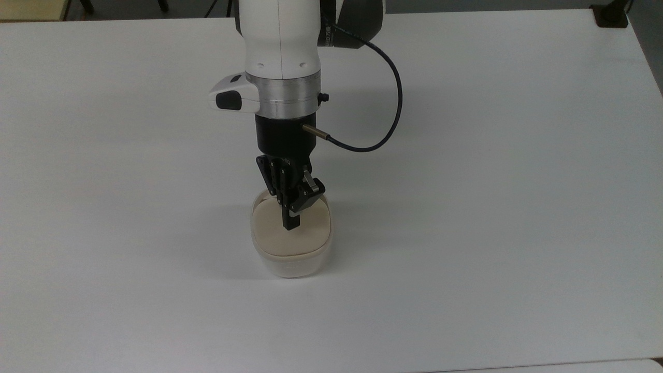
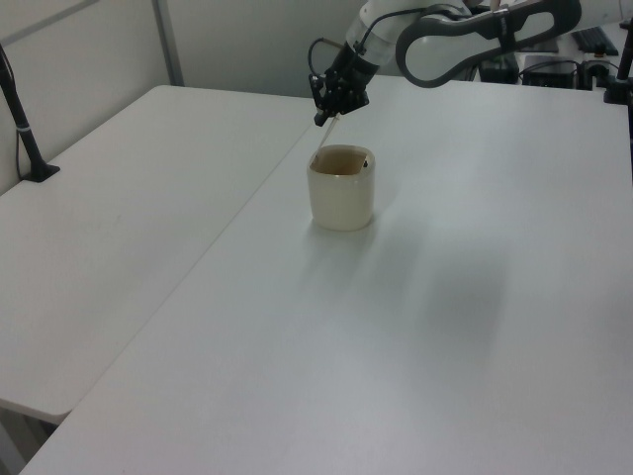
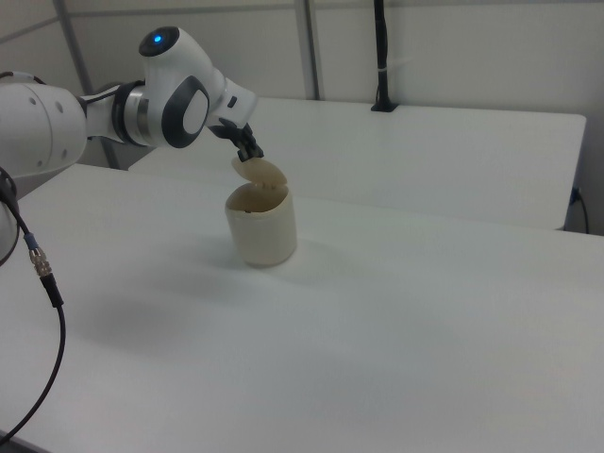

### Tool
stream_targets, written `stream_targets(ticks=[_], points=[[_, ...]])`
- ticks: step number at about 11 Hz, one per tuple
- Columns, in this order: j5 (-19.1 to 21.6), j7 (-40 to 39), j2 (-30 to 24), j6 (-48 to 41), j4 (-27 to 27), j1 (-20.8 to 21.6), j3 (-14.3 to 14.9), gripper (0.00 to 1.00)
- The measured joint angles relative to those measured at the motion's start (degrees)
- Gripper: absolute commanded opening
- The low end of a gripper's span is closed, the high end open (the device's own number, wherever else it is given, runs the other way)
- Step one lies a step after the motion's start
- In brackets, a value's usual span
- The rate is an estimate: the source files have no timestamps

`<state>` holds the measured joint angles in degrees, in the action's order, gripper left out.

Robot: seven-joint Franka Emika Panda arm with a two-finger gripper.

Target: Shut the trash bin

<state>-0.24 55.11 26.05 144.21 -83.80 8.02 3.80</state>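
While the trash bin (image 1: 291, 243) stands near the middle of the white table (image 1: 492, 181), its beige lid (image 1: 290, 230) is only partly lowered. In the right view the lid (image 3: 260, 173) tilts up from the rim at a slant, hinged on the side away from my arm, and the cream inside of the bin shows beneath it. In the left view the lid (image 2: 325, 137) appears as a thin edge rising from the bin's (image 2: 342, 188) far rim on the left view's left side.

My gripper (image 1: 291, 223) hangs directly over the lid, pointing down, with the black fingers brought together and nothing held between them. Its tip seems to rest on the lid's upper surface, though I cannot be sure whether it truly touches. In the right view my gripper (image 3: 253, 151) sits at the lid's raised edge, and in the left view my gripper (image 2: 323, 118) meets the lid's top end.

A dark cable (image 1: 386, 98) loops from my wrist toward the top view's right.
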Motion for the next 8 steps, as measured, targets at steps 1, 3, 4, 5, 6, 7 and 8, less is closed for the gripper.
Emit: stream_targets(ticks=[1, 3, 4, 5, 6, 7, 8], points=[[0.0, -1.2, -0.9, -0.4, -1.4, 0.0, 0.0, 0.0], [0.0, -4.0, -2.3, -1.1, -4.1, 0.0, 0.0, 0.0], [0.0, -5.4, -2.6, -2.5, -4.8, 0.0, 0.0, 0.0], [0.0, -6.5, -2.7, -3.4, -5.3, 0.0, 0.0, 0.0], [0.0, -7.5, -2.8, -3.9, -5.6, 0.0, 0.0, 0.0], [0.0, -8.9, -2.8, -4.1, -6.3, 0.0, 0.0, 0.0], [0.0, -10.3, -2.7, -4.1, -7.3, 0.0, 0.0, 0.0]])
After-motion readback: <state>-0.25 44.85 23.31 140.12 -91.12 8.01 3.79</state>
